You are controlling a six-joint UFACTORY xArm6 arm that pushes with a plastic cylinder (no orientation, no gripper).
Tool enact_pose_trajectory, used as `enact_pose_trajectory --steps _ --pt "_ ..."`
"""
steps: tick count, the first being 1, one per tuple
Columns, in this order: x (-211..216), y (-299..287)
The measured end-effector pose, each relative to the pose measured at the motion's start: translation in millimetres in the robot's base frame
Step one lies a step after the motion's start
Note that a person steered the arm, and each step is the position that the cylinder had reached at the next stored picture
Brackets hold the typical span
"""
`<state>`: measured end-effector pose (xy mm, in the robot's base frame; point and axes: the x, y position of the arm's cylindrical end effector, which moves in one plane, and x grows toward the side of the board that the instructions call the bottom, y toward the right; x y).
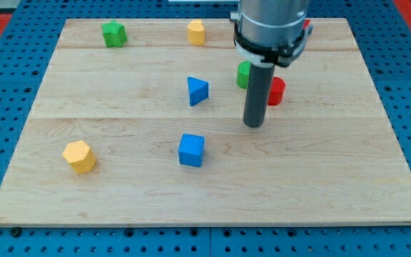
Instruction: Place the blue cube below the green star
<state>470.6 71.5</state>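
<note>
Blue cube [191, 150], below board centre, turned slightly, no long axis, one corner toward view's bottom. Up and right: my tip [253, 125], apart, no claw, holding nothing. Green star-shaped block [113, 33] far off, top left of wooden board [334, 185].

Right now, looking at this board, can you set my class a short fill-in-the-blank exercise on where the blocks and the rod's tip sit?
1. The green star sits near the board's top ____ corner in the view.
2. The blue cube lies directly below the blue ____.
3. My tip is to the view's ____ of the blue cube, not touching it.
4. The rod partly hides a green block and a ____ one.

Missing words: left; triangle; right; red
</note>
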Motion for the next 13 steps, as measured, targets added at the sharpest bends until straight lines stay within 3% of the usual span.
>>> enact_pose_trajectory --steps 2,4,5,8,11,12,13 --pt "59 -46" --pt "47 -209" --pt "16 -206" --pt "48 -174" --pt "27 -121" --pt "24 -178" --pt "14 -180"
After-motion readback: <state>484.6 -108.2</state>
